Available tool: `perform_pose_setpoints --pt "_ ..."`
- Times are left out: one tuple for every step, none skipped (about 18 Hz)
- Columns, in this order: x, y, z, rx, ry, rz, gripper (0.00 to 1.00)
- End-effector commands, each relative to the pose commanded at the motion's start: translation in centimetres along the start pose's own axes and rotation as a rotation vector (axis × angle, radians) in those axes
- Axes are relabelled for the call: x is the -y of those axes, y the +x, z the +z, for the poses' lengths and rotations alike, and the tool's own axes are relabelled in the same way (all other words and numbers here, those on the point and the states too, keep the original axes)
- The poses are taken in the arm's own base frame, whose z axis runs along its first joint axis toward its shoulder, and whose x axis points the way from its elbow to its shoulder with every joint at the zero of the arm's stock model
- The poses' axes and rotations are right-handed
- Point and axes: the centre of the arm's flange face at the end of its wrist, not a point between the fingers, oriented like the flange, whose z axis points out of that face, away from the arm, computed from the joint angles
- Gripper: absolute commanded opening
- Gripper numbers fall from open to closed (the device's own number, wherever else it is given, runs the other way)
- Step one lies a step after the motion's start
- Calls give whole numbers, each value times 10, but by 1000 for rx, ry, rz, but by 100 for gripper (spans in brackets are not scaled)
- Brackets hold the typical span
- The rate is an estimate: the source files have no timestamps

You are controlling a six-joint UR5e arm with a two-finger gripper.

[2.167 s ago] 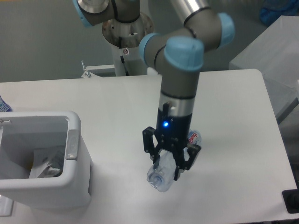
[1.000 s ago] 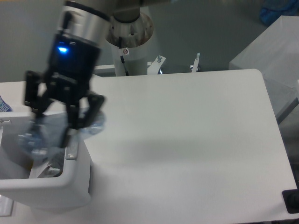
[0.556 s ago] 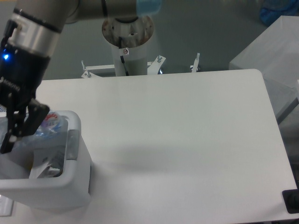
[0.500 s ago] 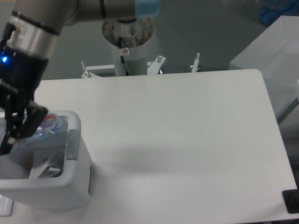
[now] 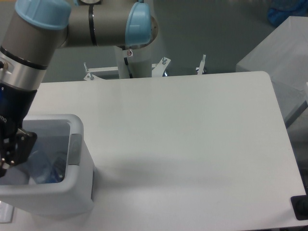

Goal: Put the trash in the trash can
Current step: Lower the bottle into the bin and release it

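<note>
The white trash can stands at the table's front left corner, with a grey tab on its right rim. My gripper hangs over the can's left part, and one dark finger shows against the opening. The other finger is cut off by the frame edge. A clear bottle lies blurred and bluish inside the can, below and right of that finger. I cannot tell whether the fingers still touch it. I cannot make out the crumpled wrapper in the can.
The white table reaches to the right and towards the back. The arm's base column rises behind the table's far edge. A grey-white box stands beyond the right edge.
The arm has carried the bottle from mid-table left to the trash can. The gripper has risen, and the bottle now sits deeper inside the can.
</note>
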Motion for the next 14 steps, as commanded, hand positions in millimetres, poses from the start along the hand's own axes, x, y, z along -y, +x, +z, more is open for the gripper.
perform_pose_setpoints --pt "-2 -10 -4 13 1 -36 100" --pt "-4 -23 -10 28 5 -57 100" --pt "-5 -36 -17 44 10 -69 100" --pt "-4 -47 -27 64 21 -64 100" --pt "-3 -61 -41 89 33 -69 100" --pt "-5 -78 -53 115 41 -78 100" --pt "-5 -86 -62 137 44 -66 100" --pt "-9 -89 -62 152 32 -38 100" --pt "-11 -96 -71 198 14 0 100" --pt "-20 -108 -78 263 -22 23 100" --pt "-30 -109 -84 318 -61 39 100" --pt "-37 -108 -90 358 -90 50 100" --pt "-41 -106 -95 380 -109 67 100" --pt "-44 -106 -97 390 -120 78 100"
